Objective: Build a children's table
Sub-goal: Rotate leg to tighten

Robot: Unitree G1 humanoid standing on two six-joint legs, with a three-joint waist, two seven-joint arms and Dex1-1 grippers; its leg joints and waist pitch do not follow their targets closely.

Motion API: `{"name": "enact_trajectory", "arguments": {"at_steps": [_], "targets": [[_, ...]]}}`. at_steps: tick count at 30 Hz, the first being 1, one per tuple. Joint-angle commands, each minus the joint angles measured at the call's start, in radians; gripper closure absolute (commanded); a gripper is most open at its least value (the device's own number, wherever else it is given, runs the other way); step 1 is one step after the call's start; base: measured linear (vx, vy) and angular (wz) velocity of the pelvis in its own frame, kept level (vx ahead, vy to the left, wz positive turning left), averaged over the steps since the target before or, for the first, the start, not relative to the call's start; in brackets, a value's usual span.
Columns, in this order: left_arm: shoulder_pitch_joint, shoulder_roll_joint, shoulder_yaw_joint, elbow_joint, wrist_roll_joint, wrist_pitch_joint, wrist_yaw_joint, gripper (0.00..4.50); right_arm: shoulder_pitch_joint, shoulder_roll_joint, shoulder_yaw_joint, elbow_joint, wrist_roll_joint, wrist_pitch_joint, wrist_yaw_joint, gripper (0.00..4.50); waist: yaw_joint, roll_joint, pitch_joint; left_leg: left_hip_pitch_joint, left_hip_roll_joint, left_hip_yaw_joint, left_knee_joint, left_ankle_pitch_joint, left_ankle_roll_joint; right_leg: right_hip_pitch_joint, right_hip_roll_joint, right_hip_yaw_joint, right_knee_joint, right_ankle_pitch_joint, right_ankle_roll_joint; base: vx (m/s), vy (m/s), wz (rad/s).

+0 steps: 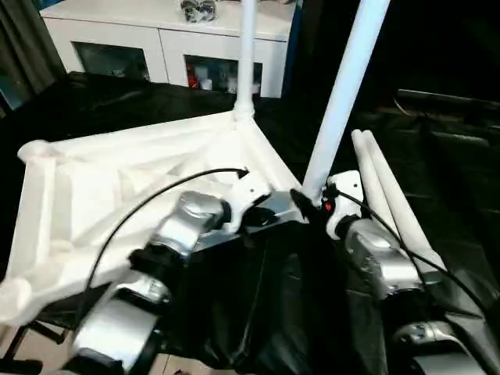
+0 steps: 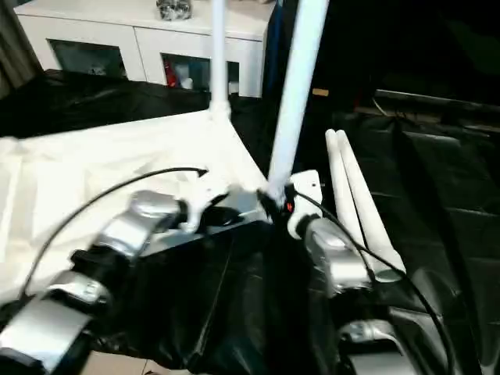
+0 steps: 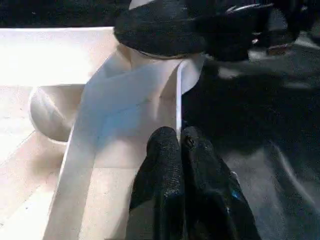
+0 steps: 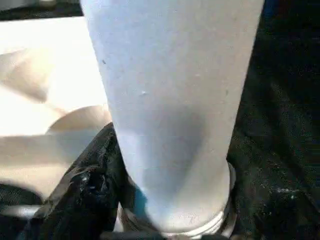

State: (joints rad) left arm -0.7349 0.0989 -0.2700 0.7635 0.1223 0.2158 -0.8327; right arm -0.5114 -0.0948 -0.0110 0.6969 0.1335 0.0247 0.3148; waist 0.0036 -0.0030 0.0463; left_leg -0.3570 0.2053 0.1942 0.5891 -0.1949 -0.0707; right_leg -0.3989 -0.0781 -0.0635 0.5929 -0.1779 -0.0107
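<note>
The tabletop (image 1: 117,195) lies ribbed underside up on black sheeting (image 1: 258,305), one leg (image 1: 247,55) upright in its far corner socket. The right gripper (image 1: 311,197) clasps a second, tilted leg (image 1: 344,86) near its base; the right wrist view shows that leg's ringed end. Two spare legs (image 1: 387,195) lie beside it. In the left wrist view, the left gripper (image 3: 179,150), fingers pressed together, touches the tabletop's rim.
</note>
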Motion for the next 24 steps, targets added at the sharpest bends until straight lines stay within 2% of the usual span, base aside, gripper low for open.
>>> {"name": "enact_trajectory", "arguments": {"at_steps": [1,3,9,11,13,14,18,20,22,24], "targets": [[0.003,-0.081,-0.060,0.029,0.008,0.010,-0.003,4.50,-0.019,0.042,0.066,0.046,-0.082,-0.010,-0.029,1.50,0.000,-0.004,-0.053,0.002,0.023,-0.015,-0.074,-0.246,0.031,0.034,-0.060,0.040,-0.088,-0.348,-0.185,0.000,0.000,0.00],[0.001,-0.079,-0.057,0.031,0.012,0.008,-0.001,4.50,-0.025,0.051,0.067,0.054,-0.081,-0.048,-0.007,1.15,0.001,-0.005,-0.054,0.002,0.022,-0.013,-0.072,-0.243,0.039,0.036,-0.060,0.040,-0.087,-0.326,-0.193,0.000,0.000,0.00],[0.024,-0.032,-0.052,0.011,-0.002,-0.049,-0.070,4.50,-0.031,0.016,0.059,0.060,-0.054,-0.084,0.076,0.67,0.003,-0.005,-0.060,-0.003,0.023,-0.012,-0.069,-0.193,0.069,0.045,-0.059,0.041,-0.074,-0.214,-0.227,0.000,0.000,0.00],[0.036,0.000,-0.058,-0.002,-0.008,-0.064,-0.115,4.50,-0.024,-0.022,0.071,0.048,-0.044,-0.097,0.156,0.67,0.004,-0.004,-0.066,-0.004,0.025,-0.010,-0.064,-0.146,0.086,0.048,-0.059,0.042,-0.062,-0.125,-0.251,0.000,0.000,0.00],[0.040,0.011,-0.060,-0.006,-0.011,-0.077,-0.135,4.50,-0.020,-0.036,0.075,0.042,-0.038,-0.099,0.193,0.67,0.005,-0.005,-0.066,-0.008,0.025,-0.008,-0.060,-0.111,0.121,0.052,-0.060,0.041,-0.055,-0.059,-0.277,0.000,0.000,0.00],[0.047,0.040,-0.056,-0.020,-0.026,-0.098,-0.199,4.50,0.002,-0.081,0.093,0.006,-0.020,-0.109,0.319,0.67,0.007,-0.005,-0.066,-0.005,0.026,-0.007,-0.059,-0.116,0.128,0.051,-0.061,0.040,-0.056,-0.059,-0.284,0.000,0.000,0.00],[0.045,0.093,-0.055,-0.031,-0.045,-0.137,-0.306,4.50,0.051,-0.156,0.118,-0.091,0.028,-0.093,0.554,0.67,0.013,-0.006,-0.061,-0.003,0.029,-0.008,-0.061,-0.161,0.136,0.052,-0.060,0.041,-0.061,-0.104,-0.276,0.000,0.000,0.00],[0.038,0.118,-0.052,-0.023,-0.050,-0.152,-0.352,4.50,0.070,-0.193,0.133,-0.135,0.054,-0.062,0.646,0.67,0.014,-0.001,-0.058,0.000,0.032,-0.009,-0.065,-0.191,0.116,0.048,-0.059,0.041,-0.065,-0.154,-0.271,0.000,0.000,0.00],[0.036,0.126,-0.052,-0.021,-0.051,-0.158,-0.366,4.50,0.077,-0.204,0.139,-0.149,0.059,-0.054,0.671,0.67,0.015,-0.003,-0.056,0.000,0.032,-0.009,-0.066,-0.204,0.106,0.048,-0.059,0.042,-0.067,-0.180,-0.263,0.000,0.000,0.00],[0.031,0.151,-0.054,-0.016,-0.057,-0.173,-0.403,4.50,0.096,-0.240,0.156,-0.192,0.081,-0.012,0.739,0.67,0.020,-0.002,-0.057,0.004,0.032,-0.009,-0.066,-0.200,0.094,0.047,-0.058,0.042,-0.069,-0.194,-0.259,0.000,0.000,0.00]]}}
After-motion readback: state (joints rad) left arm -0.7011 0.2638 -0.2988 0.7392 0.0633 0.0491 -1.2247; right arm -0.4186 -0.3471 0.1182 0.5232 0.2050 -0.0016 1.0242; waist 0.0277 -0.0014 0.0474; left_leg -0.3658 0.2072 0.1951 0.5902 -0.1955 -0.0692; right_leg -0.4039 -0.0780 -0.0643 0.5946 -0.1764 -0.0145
